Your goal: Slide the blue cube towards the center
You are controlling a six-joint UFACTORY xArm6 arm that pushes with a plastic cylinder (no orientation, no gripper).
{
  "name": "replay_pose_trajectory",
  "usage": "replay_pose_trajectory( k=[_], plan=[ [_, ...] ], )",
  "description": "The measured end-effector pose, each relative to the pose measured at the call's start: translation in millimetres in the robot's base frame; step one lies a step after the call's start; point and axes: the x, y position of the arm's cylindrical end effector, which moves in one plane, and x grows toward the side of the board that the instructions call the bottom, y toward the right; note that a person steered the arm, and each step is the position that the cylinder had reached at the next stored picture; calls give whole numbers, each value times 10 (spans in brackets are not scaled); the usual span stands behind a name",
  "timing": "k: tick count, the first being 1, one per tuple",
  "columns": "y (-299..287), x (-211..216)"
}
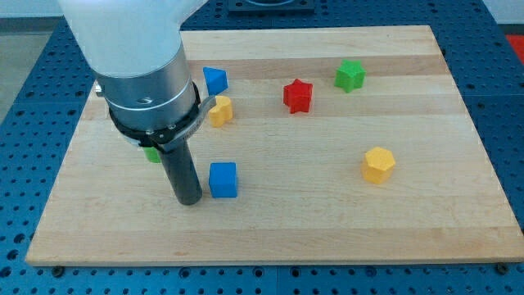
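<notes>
Right now the blue cube (223, 179) sits just right of my tip (189, 200), not quite touching it.

Arm (135, 49) enters from view's top left; rod vertical, my tip (189, 201) on board.

1. The arm (123, 33) has a broad, smooth white shell that fills the view's top left.
2. Below the shell sits a silver-grey metal cylinder (147, 90) with a dull shine.
3. A black ring (160, 131) clamps around the cylinder's base.
4. A straight dark rod (180, 168) runs down from the ring to my tip (189, 200).
</notes>
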Motion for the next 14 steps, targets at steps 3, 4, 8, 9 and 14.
replay_pose_trajectory(
  k=[3, 4, 8, 9, 14],
  plan=[
    [271, -40],
    [363, -46],
    [519, -248],
    [566, -249],
    [981, -528]
  ],
)
